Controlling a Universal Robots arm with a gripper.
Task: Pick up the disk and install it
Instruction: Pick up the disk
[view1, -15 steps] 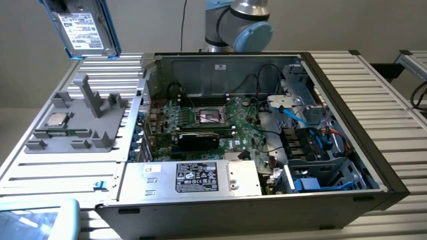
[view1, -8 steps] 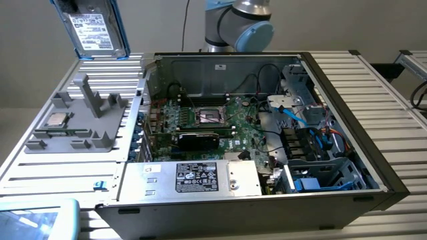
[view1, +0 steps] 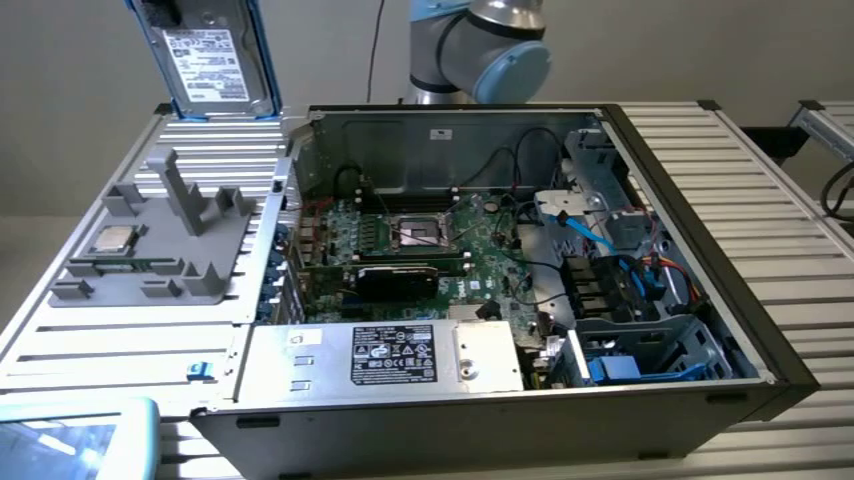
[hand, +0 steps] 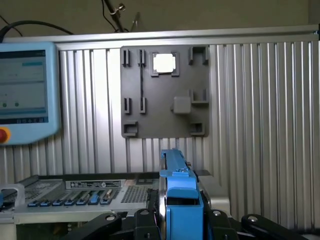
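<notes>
Exterior view: I've got the disk (view1: 207, 62) up in the air, off the table, past the far corner of the computer case (view1: 534, 425) on the exterior view's left. It's flat silver metal with a white printed label, print too small to read, and a bright blue frame (view1: 267, 60) round its edges. The gripper (view1: 167, 14) has its top end, black fingers (view1: 160, 10) over the label side. Well below the fingers: ribbed aluminium table (view1: 761, 180), grey plastic fixture plate (view1: 214, 270) with upright pegs, and a small square silver chip (view1: 114, 240) on it. The case lies open: green motherboard (view1: 501, 265), blue cables (view1: 594, 238), and a silver box with a black label (view1: 394, 355), its marks unreadable. A pale blue pendant (view1: 74, 440) sits at the near corner.

Wrist view: fingers clamped on the disk, one black link on each side, the frame edge-on between them in glossy moulded plastic. Beyond the fingertips the fixture plate lies flat-on, the chip in a slot at its far edge. The pendant is off to one side of the fingers, with a red button (hand: 4, 135) and screen text I can't read. The case's vented edge (hand: 75, 192) is close by the fingers.
</notes>
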